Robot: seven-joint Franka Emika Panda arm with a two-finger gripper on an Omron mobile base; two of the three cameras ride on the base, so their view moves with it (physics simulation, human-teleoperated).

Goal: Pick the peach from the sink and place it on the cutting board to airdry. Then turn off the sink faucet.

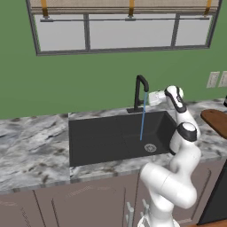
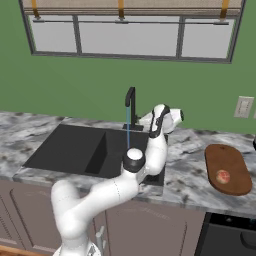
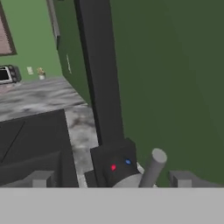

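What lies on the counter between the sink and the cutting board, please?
In the right base view, bare marble counter separates the sink from the cutting board, where the peach rests; the robot's arm rises in front of the sink.

The peach [image 2: 223,176], small, round and orange-red with a paler patch, lies on the cutting board [image 2: 235,161], near the board's front end. The board is a flat reddish-brown wooden oval lying on the marble counter, well to the right of the sink [image 1: 102,137]. The sink is a large rectangular matte black basin set into the counter, with a small round grey drain [image 1: 150,147] at its right side. The faucet [image 1: 140,92], a slim black gooseneck, stands upright at the sink's back edge, and a thin blue stream of water [image 1: 142,122] runs from its spout into the basin beside the drain.
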